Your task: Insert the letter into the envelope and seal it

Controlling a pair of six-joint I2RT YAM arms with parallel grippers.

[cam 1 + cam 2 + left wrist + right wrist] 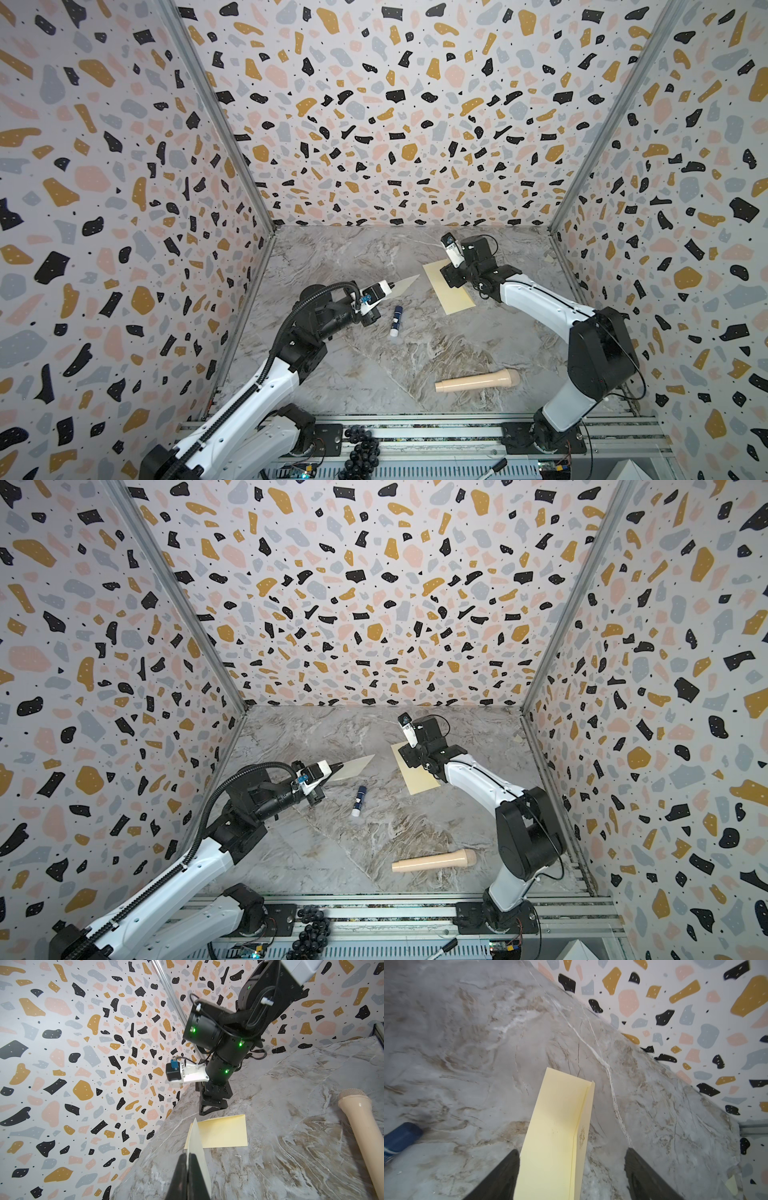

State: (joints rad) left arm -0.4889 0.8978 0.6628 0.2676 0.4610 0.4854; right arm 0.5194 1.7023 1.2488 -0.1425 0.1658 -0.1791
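Note:
My left gripper (390,286) (339,766) (188,1154) is shut on a corner of the letter (406,284) (358,764) (197,1138), a tan sheet held up off the table and seen nearly edge-on. The pale yellow envelope (451,296) (419,778) (225,1134) (554,1136) lies flat on the marble table, right of the letter. Its flap (584,1126), with a small emblem, is lifted along one long edge. My right gripper (449,277) (409,756) (572,1150) is open over the envelope's far end, its jaws wide apart and holding nothing.
A blue-and-white glue stick (395,321) (359,801) (400,1138) lies between the arms. A beige microphone-shaped object (478,381) (434,861) (361,1122) lies nearer the front right. Black grapes (361,449) sit on the front rail. Terrazzo walls close in three sides.

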